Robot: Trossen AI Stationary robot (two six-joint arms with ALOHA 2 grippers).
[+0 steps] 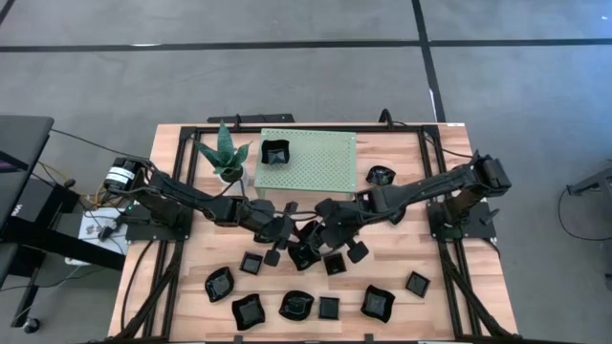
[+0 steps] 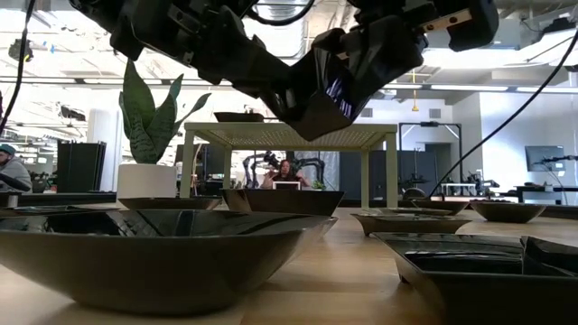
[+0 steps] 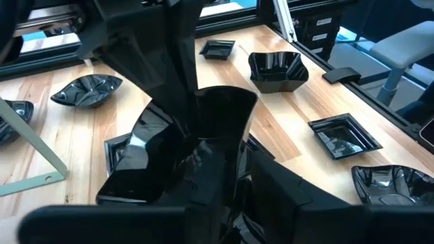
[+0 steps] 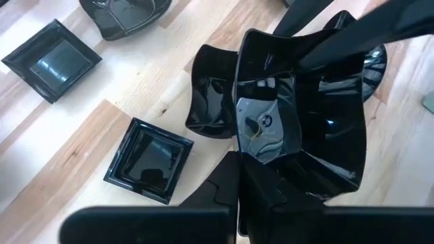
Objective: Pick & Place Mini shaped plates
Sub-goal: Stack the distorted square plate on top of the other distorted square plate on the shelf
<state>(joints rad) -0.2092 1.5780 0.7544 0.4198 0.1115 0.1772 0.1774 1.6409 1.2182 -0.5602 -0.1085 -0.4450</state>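
Mid-table handover: the right gripper (image 4: 271, 173), clamped tight, holds a black plate (image 4: 291, 115) by its rim above the scattered plates. The left gripper (image 3: 203, 169) stands at the same plate; its grasp cannot be told. Releasing before the left pinches firmly would likely drop the plate onto the dishes below.

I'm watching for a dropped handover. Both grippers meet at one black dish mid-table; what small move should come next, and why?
Probably the left gripper should finish closing on the dish before anything else. The right gripper is shut on it above the table, and the left's jaws flank its rim but do not look clamped yet.
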